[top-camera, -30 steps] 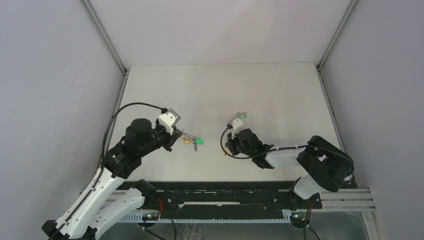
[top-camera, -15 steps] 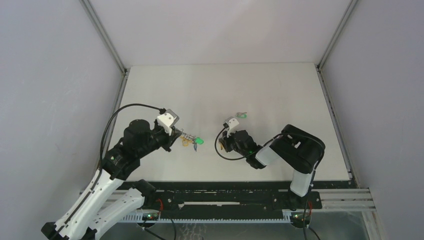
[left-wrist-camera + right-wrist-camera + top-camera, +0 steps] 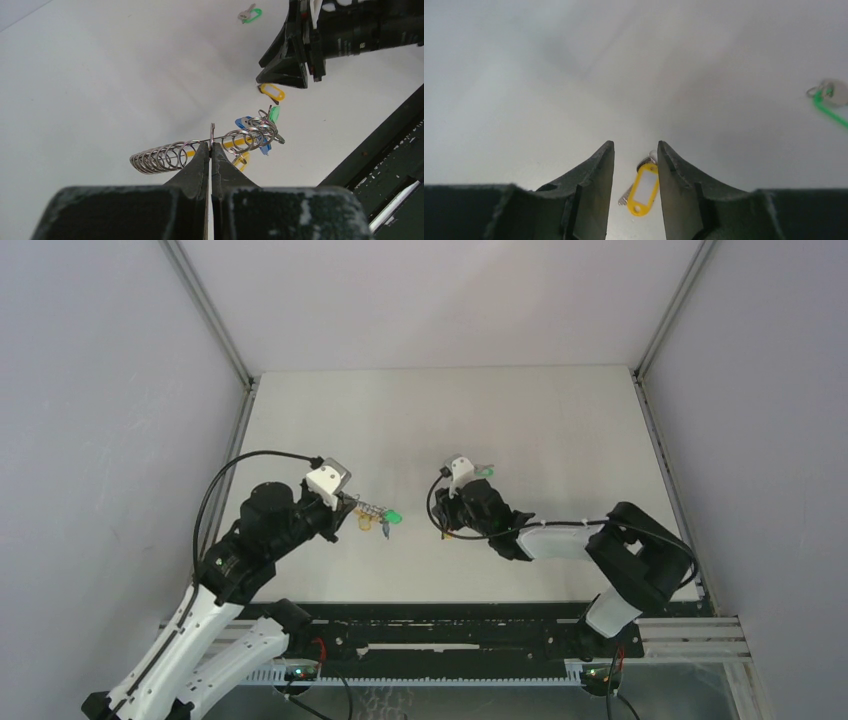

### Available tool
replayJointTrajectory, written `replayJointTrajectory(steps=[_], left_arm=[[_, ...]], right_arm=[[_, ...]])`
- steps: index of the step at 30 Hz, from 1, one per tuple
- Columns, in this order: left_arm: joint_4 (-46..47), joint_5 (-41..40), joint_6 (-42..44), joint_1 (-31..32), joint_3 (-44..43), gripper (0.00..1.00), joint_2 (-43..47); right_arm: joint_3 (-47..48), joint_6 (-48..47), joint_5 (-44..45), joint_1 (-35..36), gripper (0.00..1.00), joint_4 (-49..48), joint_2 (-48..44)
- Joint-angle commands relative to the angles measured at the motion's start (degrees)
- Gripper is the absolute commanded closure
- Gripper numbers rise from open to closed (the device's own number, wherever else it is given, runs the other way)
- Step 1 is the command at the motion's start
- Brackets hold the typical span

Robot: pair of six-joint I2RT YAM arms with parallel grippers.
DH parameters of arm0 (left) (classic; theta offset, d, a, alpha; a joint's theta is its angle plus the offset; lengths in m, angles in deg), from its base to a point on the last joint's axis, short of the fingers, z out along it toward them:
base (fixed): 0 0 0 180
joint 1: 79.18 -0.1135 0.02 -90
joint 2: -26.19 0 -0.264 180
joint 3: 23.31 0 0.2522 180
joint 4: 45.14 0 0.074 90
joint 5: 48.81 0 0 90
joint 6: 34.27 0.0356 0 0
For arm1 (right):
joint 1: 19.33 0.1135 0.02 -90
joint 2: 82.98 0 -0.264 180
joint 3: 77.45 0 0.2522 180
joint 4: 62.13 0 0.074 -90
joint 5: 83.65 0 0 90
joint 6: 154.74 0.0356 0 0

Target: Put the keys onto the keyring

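1. Left gripper [image 3: 211,149]: jaws clenched on the wire of the keyring [image 3: 165,156], holding it off the table [image 3: 450,410]. The silvery coil lies to one side of the jaws. A cluster of threaded keys [image 3: 255,136] with blue, green and yellow heads hangs on the other side.
2. Right gripper [image 3: 635,146]: jaws partly released and holding nothing. They are moving away from a yellow-tagged key [image 3: 644,187], which lies flat on the table in line with the gap.
3. A green-tagged key [image 3: 826,97] lies loose farther out on the table, well apart from the right jaws.
4. Step in hand, as judged: moving away from the yellow-tagged key, just let go, toward the green-tagged key. The tag is flat and thin, so the jaws should straddle its narrow width and come down until the tips meet the surface. Closing on the tag body leaves the small ring at its top free for threading.
5. The left arm should keep the keyring steady, so that the open wire end presents a fixed target.
6. Open room: bare table lies between the two grippers and beyond them toward the far edge. The yellow-tagged key lies nearer the front rail [image 3: 450,625].
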State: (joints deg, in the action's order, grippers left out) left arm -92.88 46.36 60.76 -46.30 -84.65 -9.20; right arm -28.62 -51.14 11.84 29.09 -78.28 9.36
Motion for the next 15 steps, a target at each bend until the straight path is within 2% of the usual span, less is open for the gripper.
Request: replayJointTrajectory(steps=[1, 6, 15], left_arm=[[3.27, -1.65, -0.65, -1.20, 0.81, 1.00, 1.44], [3.27, -1.40, -0.82, -1.74, 0.88, 1.00, 1.95], [3.27, -0.76, -0.82, -2.34, 0.86, 1.00, 2.31]], right_arm=[[9.84, -1.03, -1.82, -1.67, 0.62, 23.80, -5.15], [20.47, -2.00, -6.25, -3.83, 0.63, 41.73, -4.52], [32.87, -4.66, -28.57, -14.08, 0.63, 56.64, 2.50]])
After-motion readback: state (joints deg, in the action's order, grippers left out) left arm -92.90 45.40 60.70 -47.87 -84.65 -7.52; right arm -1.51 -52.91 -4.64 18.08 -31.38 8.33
